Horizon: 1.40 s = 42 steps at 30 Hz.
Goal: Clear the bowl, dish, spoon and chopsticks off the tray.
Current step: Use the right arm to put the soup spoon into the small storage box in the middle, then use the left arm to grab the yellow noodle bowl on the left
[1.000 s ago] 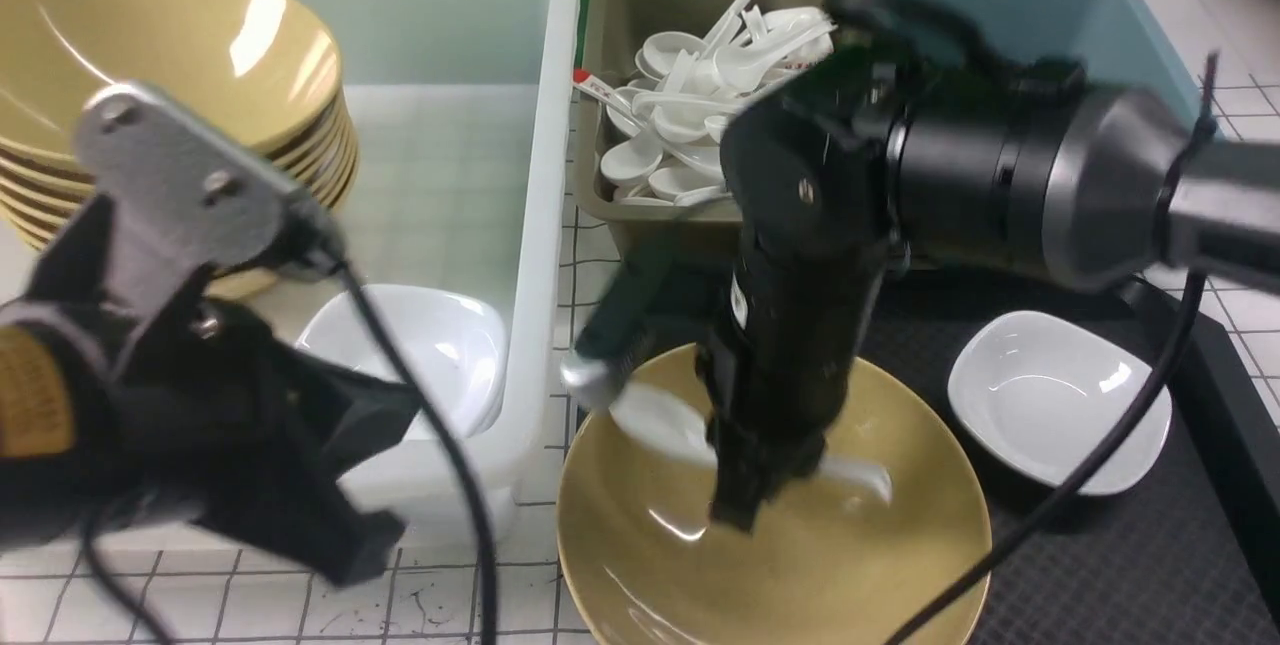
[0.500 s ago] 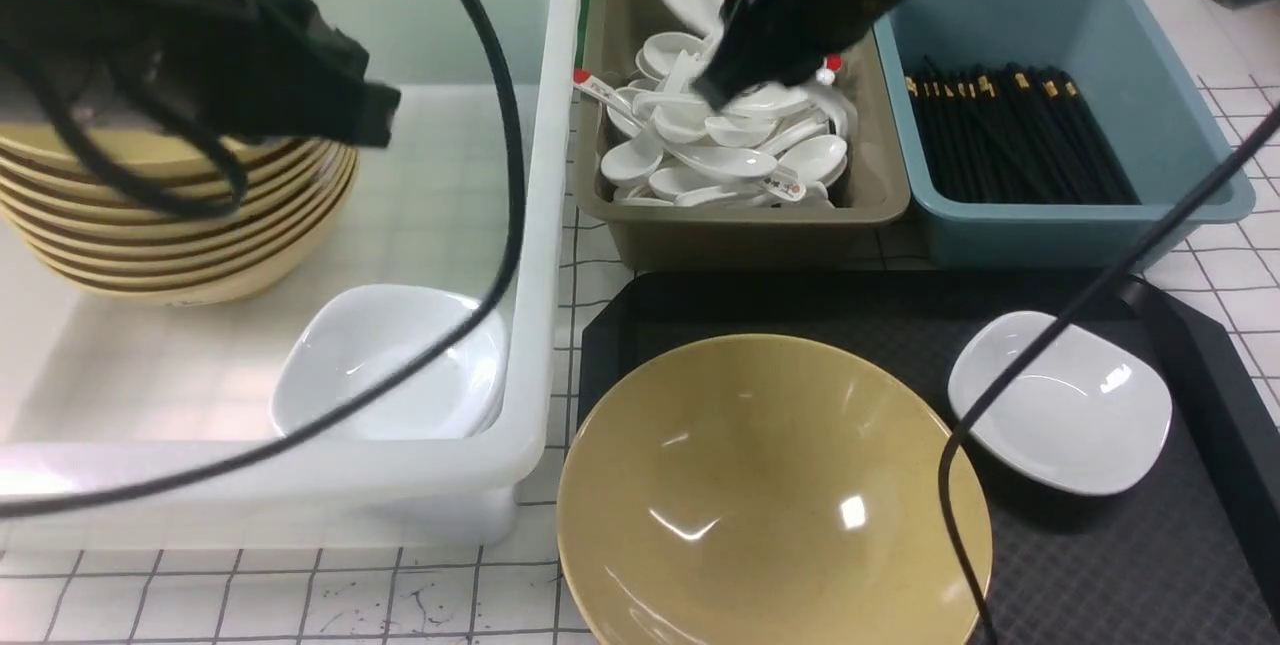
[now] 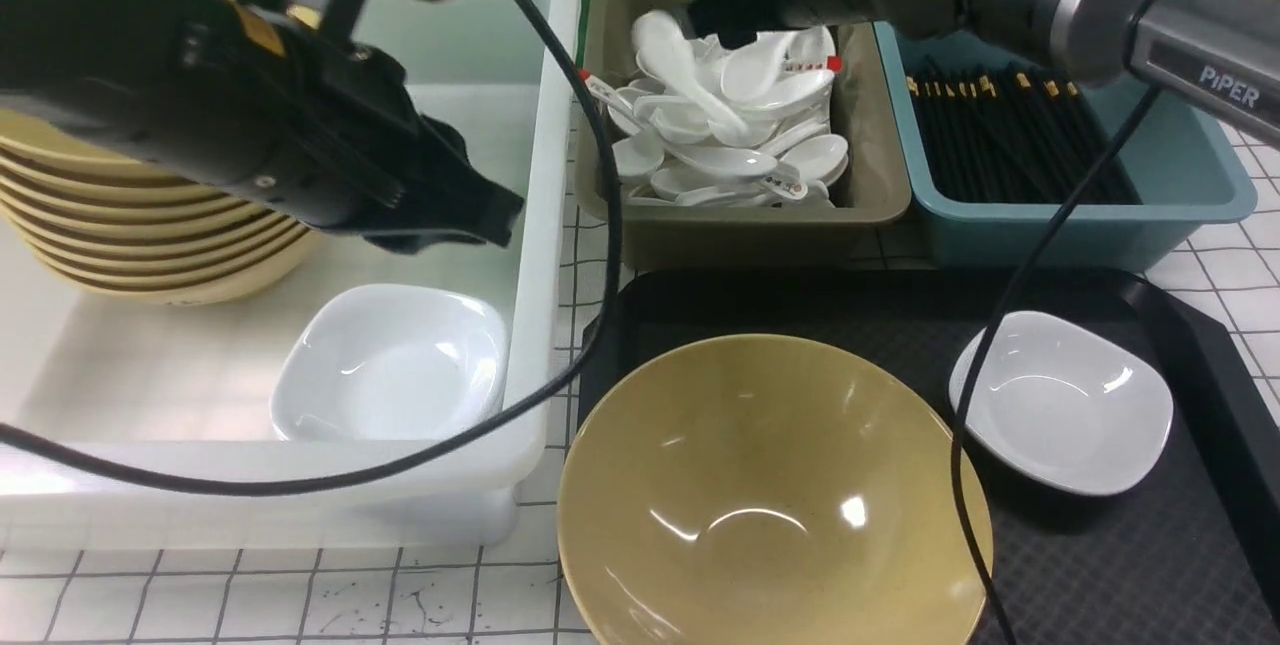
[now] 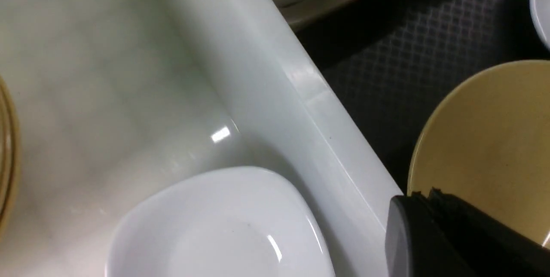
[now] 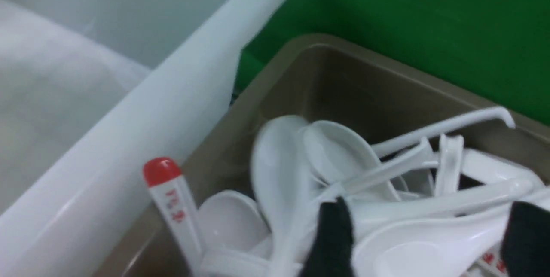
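White spoon below right gripper

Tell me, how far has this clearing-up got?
The chopsticks look done: black pairs fill the blue bin, and none show on the visible part of the tray. The spoon seems just released, blurred over the spoon bin beside the open right end effector. Left to clear: the tan bowl and white dish.
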{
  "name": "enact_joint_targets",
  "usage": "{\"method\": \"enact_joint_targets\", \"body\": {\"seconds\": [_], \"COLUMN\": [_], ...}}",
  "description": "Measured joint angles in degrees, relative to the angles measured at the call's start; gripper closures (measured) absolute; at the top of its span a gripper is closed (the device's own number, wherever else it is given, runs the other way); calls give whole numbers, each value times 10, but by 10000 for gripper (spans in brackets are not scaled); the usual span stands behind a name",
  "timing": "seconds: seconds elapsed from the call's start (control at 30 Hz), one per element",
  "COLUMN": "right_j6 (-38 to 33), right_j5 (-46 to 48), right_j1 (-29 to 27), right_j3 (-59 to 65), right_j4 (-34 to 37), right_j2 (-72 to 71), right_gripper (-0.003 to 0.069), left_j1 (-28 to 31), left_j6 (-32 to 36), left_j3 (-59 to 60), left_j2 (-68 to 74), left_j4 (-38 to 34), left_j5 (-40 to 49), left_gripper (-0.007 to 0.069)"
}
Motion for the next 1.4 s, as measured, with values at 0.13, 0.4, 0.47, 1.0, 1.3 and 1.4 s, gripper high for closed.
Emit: {"method": "enact_joint_targets", "body": {"seconds": [0.13, 0.4, 0.47, 1.0, 1.3, 1.4], "right_j6": [-25, -143, -159, -210, -208, -210], "right_j5": [134, 380, 420, 506, 503, 502], "right_j1": [-5, 5, 6, 8, 8, 16], "right_j3": [-31, -73, -73, 202, 287, 288], "right_j4": [0, 0, 0, 28, 61, 72], "right_j2": [-36, -127, -135, -405, -479, -479], "right_gripper": [54, 397, 472, 623, 622, 622], "left_j1": [0, -59, -72, -156, -178, -177], "left_j6": [13, 81, 85, 125, 119, 87], "left_j3": [-5, -116, -136, -265, -266, -268], "left_j2": [21, 117, 136, 384, 405, 393], "left_j4": [-20, -63, -61, 20, 30, 5], "left_j5": [11, 86, 97, 112, 129, 151], "left_gripper": [603, 326, 286, 72, 451, 559]}}
